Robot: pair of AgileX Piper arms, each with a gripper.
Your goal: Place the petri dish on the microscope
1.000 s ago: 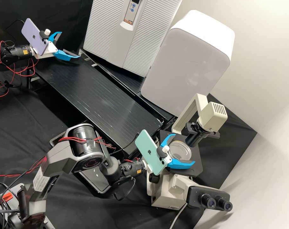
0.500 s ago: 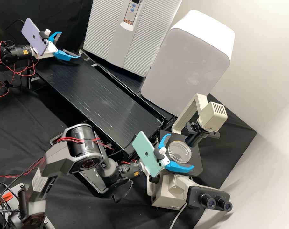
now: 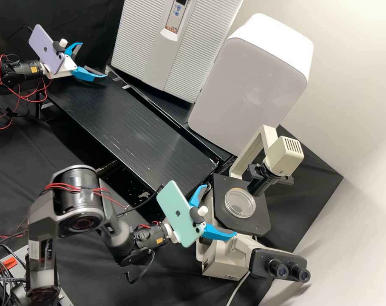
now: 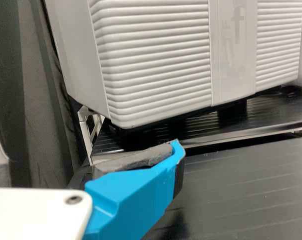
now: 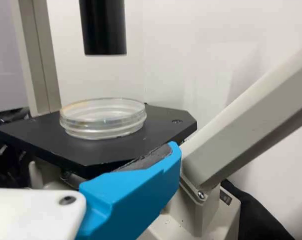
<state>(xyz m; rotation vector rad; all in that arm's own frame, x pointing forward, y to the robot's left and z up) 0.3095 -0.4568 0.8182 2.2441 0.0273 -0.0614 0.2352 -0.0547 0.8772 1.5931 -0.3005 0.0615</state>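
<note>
In the high view the clear petri dish (image 3: 240, 203) lies flat on the black stage (image 3: 261, 221) of the microscope (image 3: 220, 257). Just off the stage's near-left side, my right gripper (image 3: 221, 210) is open and apart from the dish. The right wrist view has the petri dish (image 5: 103, 119) on the stage (image 5: 141, 145) under a black tube, beyond one blue finger of the right gripper (image 5: 82, 144). Far off at the upper left, my left gripper (image 3: 94, 59) stands open over the bench's end; the left wrist view shows the left gripper (image 4: 85, 136) with nothing between its fingers.
The microscope's lamp arm (image 3: 254, 148) and black tube (image 3: 261, 183) rise behind the stage, and its eyepieces (image 3: 288, 272) point toward the lower right. A ribbed white appliance (image 3: 159, 46) and a smooth white one (image 3: 248, 85) stand along the bench (image 3: 129, 123).
My right gripper has drawn back from around the petri dish toward the left, leaving the dish on the stage. The left arm has kept still.
</note>
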